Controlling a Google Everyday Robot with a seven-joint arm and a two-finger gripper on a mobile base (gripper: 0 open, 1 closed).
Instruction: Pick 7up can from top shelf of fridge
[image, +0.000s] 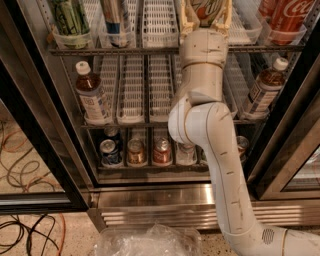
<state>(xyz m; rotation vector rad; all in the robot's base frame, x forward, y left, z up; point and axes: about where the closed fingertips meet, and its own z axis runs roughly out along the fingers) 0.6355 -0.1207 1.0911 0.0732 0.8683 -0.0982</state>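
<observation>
The 7up can, white with a green-and-red logo, stands on the top shelf of the fridge, cut off by the top of the view. My gripper reaches up to it on the white arm. Its tan fingers are closing from both sides of the can. The can stands on its white lane tray.
A dark green can, a blue-silver can and a red Coca-Cola can share the top shelf. Brown bottles stand on the rack below, small cans on the lowest. Black door frame, floor cables and crumpled plastic lie nearby.
</observation>
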